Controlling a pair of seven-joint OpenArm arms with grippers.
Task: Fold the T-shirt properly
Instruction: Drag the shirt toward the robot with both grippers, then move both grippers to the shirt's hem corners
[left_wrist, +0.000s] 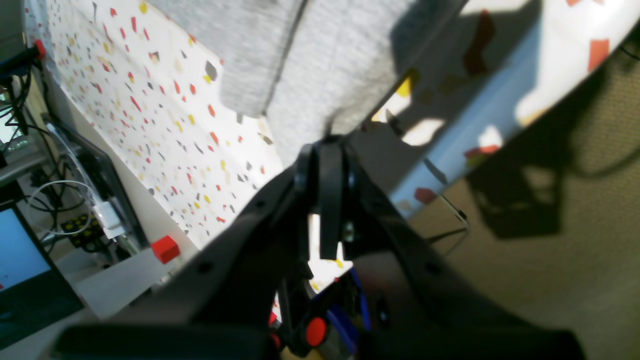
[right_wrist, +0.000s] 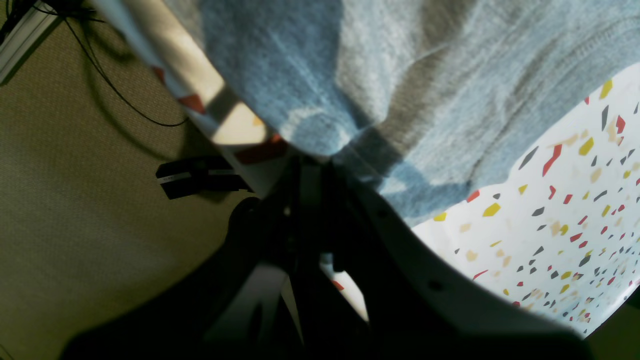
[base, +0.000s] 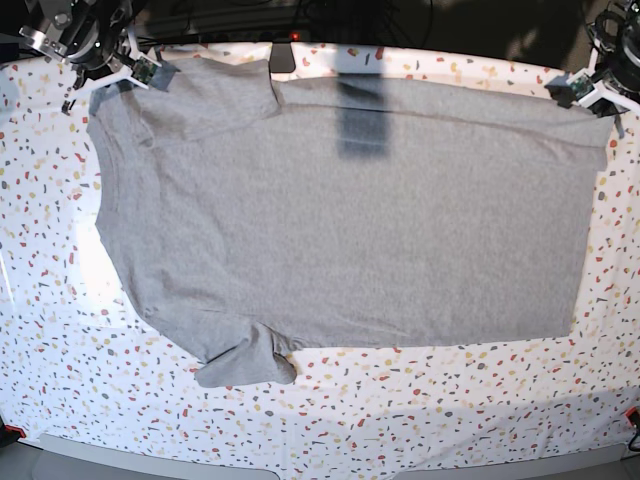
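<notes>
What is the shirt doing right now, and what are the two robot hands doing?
T-shirt: spread flat on the table, plain side up, one sleeve bunched at the near edge.
Left gripper: shut on the T-shirt's far corner.
Right gripper: shut on the T-shirt's other far corner.
Table: speckled top, holding the shirt.

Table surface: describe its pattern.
The table is white, speckled with small red, yellow, and dark grey flecks around the grey T-shirt; clearest in the base view.
</notes>
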